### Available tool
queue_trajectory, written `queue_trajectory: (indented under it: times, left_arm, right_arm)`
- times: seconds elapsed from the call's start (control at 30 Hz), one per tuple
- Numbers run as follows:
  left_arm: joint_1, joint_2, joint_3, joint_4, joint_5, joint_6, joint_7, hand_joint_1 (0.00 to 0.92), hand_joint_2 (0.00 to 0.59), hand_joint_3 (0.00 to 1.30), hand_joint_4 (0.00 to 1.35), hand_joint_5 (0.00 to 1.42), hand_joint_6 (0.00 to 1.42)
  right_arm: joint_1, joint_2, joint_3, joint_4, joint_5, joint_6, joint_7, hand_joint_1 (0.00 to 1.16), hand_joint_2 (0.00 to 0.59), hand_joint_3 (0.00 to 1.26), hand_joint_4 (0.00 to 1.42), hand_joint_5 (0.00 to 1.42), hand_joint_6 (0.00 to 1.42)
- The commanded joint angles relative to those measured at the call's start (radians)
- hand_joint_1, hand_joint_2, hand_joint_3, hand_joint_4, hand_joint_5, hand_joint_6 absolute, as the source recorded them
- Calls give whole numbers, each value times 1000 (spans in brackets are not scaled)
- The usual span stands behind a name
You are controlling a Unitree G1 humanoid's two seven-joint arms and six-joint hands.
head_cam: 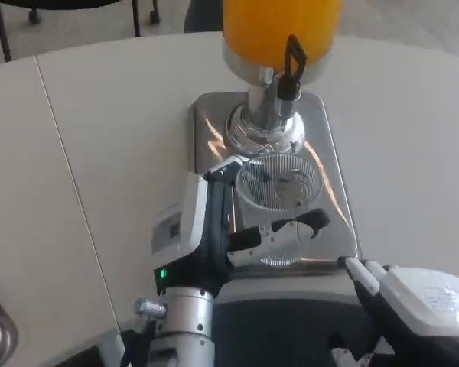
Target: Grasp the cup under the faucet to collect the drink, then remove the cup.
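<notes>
Clear cup (279, 186) held above the dispenser's steel tray (329, 145) under the faucet (289, 73), left hand (237, 225) wrapped around it (fingers in front), right hand (413, 294) low beside the tray, grip unclear, orange juice tank (279, 30) above, white counter (99, 153) around.

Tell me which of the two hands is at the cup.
The left hand: its fingers wrap around the clear cup held above the dispenser's steel base. The right hand sits low at the table's near edge.

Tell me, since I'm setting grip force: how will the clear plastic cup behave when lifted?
The clear ribbed plastic cup looks thin-walled, so it probably flexes under squeeze. It appears empty, so likely light and easily tipped. The left hand wraps its fingers around it, which should steady it.
</notes>
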State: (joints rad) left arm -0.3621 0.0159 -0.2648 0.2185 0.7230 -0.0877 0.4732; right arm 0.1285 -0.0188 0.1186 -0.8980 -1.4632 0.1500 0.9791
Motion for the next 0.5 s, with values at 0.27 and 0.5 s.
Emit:
queue_trajectory:
  times: [0.27, 0.5]
  left_arm:
    - [-176, -38, -43, 231, 16, 17, 167, 547, 5, 987, 1183, 1390, 1424]
    - [-240, -49, -55, 328, 8, 35, 227, 542, 6, 987, 1183, 1390, 1424]
  right_arm:
    - [-39, -39, -55, 17, 41, 6, 52, 420, 518, 0, 0, 0, 0]
    - [-45, -41, -66, 13, 46, 10, 64, 420, 518, 0, 0, 0, 0]
